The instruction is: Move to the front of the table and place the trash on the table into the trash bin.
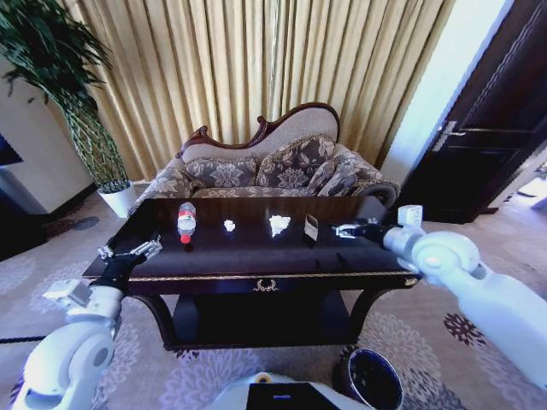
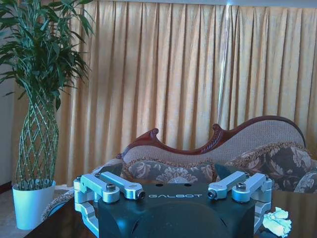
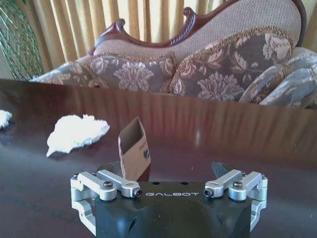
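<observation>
Red-labelled, red-capped clear bottle [image 1: 186,221]

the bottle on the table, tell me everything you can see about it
The bottle is a small clear plastic one with a red cap and a red label around its middle. It rests on the dark glossy table, on the robot's left part of the top, cap pointing toward the robot; it is lying down. Nothing touches it: the left gripper hovers open near the table's left edge, and a small white paper wad lies apart to its right.
</observation>
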Robot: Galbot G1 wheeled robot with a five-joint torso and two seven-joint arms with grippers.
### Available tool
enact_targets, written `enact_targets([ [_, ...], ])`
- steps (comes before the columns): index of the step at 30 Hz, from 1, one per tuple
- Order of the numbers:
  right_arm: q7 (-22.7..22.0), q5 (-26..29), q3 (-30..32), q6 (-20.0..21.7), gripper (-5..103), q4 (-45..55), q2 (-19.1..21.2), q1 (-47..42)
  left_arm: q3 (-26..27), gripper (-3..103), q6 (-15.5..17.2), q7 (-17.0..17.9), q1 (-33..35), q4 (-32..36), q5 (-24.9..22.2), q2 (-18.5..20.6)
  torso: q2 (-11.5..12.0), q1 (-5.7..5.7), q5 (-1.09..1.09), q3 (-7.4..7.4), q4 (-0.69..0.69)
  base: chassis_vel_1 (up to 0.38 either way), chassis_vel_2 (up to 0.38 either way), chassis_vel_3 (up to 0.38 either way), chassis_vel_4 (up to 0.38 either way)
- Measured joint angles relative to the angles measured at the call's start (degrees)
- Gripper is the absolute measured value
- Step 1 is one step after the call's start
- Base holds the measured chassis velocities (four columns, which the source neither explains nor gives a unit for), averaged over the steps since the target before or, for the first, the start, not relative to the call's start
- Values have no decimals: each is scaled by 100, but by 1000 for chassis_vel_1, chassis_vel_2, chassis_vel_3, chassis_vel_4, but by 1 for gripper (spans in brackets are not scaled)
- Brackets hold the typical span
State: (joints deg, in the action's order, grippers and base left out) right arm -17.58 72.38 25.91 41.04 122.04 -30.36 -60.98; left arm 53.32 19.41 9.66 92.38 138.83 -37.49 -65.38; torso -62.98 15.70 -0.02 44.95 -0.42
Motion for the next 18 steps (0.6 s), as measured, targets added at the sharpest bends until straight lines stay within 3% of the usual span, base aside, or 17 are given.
enact_targets([
  [18, -154, -183, -638, -29, 100, -320, -325, 573, -75, 100, -5, -2, -30, -57, 48, -38, 0, 0, 0, 0, 0, 0, 0, 0, 0],
])
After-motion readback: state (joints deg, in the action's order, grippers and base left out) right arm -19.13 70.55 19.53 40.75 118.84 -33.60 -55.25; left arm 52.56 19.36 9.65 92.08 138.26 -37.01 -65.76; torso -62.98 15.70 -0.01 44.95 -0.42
